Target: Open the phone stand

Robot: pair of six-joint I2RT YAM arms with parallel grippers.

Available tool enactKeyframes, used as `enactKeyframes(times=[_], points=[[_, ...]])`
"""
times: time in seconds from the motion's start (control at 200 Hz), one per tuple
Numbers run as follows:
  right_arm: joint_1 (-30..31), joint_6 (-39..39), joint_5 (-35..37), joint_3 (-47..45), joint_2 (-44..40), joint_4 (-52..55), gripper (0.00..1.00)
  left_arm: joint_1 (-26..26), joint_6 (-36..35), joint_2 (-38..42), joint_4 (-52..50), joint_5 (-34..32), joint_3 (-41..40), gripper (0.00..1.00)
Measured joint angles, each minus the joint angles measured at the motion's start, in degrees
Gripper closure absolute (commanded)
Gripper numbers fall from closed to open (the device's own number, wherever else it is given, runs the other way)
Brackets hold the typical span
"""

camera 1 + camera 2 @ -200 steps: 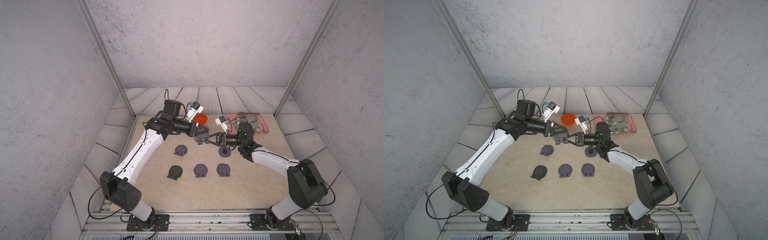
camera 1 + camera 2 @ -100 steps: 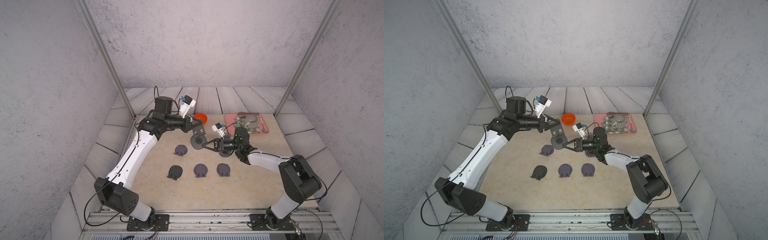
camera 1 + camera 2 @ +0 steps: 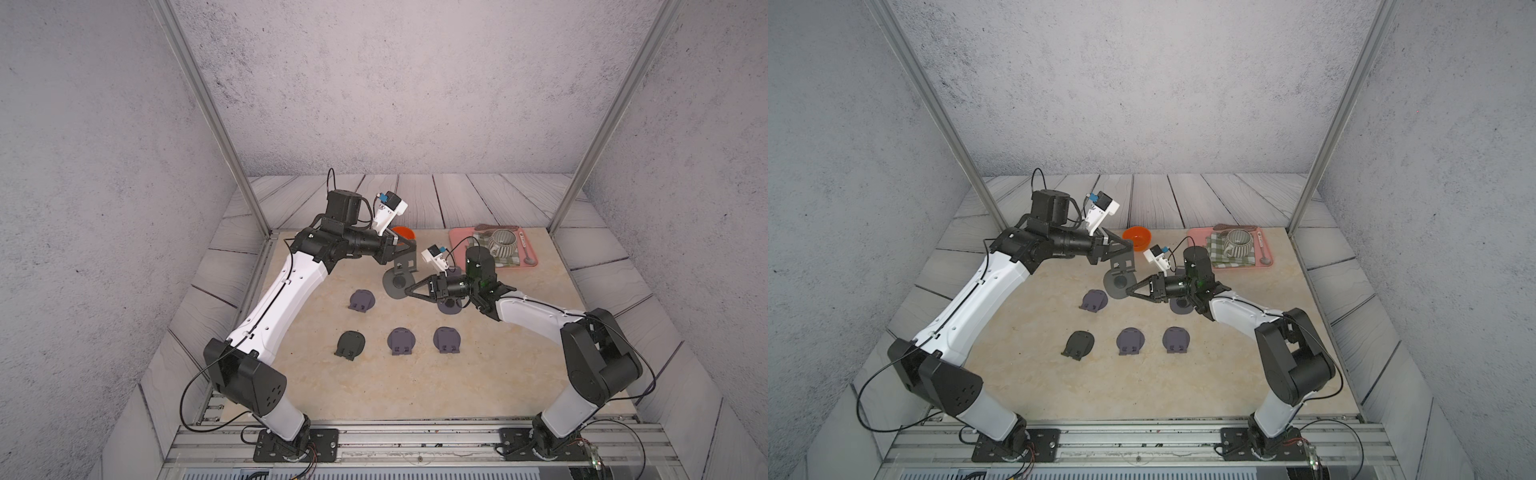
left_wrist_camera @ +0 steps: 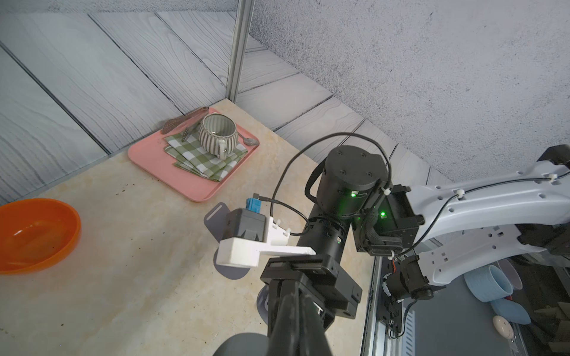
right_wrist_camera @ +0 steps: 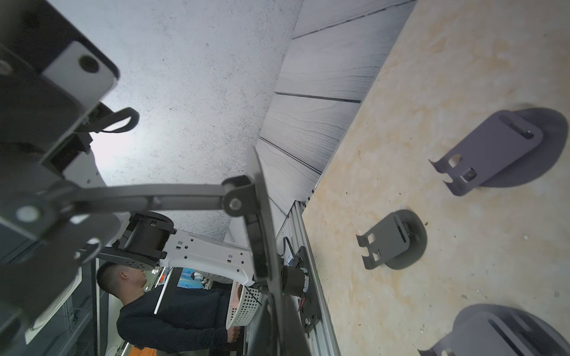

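Observation:
A dark phone stand (image 3: pixel 398 274) hangs in the air over the middle of the table, seen in both top views. My left gripper (image 3: pixel 407 250) is shut on its rectangular back plate (image 3: pixel 1123 262). From the opposite side, my right gripper (image 3: pixel 409 291) is shut on the rim of its round base (image 3: pixel 1116 283). In the right wrist view the stand shows edge-on. Its plate (image 5: pixel 148 200) meets the base (image 5: pixel 262 234) at the hinge (image 5: pixel 236 202), roughly at a right angle. The base edge runs between my right gripper (image 5: pixel 271 311) fingers. The left wrist view shows the base (image 4: pixel 243 345) at its bottom edge.
Several more dark stands lie on the table: one (image 3: pixel 361 300) left of centre, three in a front row (image 3: pixel 350 344) (image 3: pixel 402 340) (image 3: pixel 446 338), and one (image 3: pixel 451 306) under my right wrist. An orange bowl (image 3: pixel 404 232) and a pink tray (image 3: pixel 460 244) holding a striped cup (image 3: pixel 501 243) stand at the back.
The stand has unfolded: its plate and round base, together a second ago, now stand apart. Both grippers have shifted only a little. There has been little movement of the right gripper in the last half second.

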State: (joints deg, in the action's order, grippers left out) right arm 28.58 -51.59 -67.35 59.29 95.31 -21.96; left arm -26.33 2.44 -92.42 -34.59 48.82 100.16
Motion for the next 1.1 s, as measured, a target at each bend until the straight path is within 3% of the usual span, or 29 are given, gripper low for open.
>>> enactKeyframes(times=[0.14, 0.45, 1.101], points=[[0.0, 4.3, 0.1, 2.8, 0.0, 8.4, 1.00, -0.1, 0.7, 1.0, 2.2, 0.7, -2.8, 1.00], [0.1, 7.4, 1.3, 4.6, 0.6, 17.1, 1.00, -0.1, 7.8, 7.9, 20.6, 1.7, -20.0, 1.00], [0.1, 3.8, 5.2, 6.1, 0.9, 22.9, 1.00, -0.5, 14.3, 10.4, 43.5, 0.6, -35.5, 1.00]])
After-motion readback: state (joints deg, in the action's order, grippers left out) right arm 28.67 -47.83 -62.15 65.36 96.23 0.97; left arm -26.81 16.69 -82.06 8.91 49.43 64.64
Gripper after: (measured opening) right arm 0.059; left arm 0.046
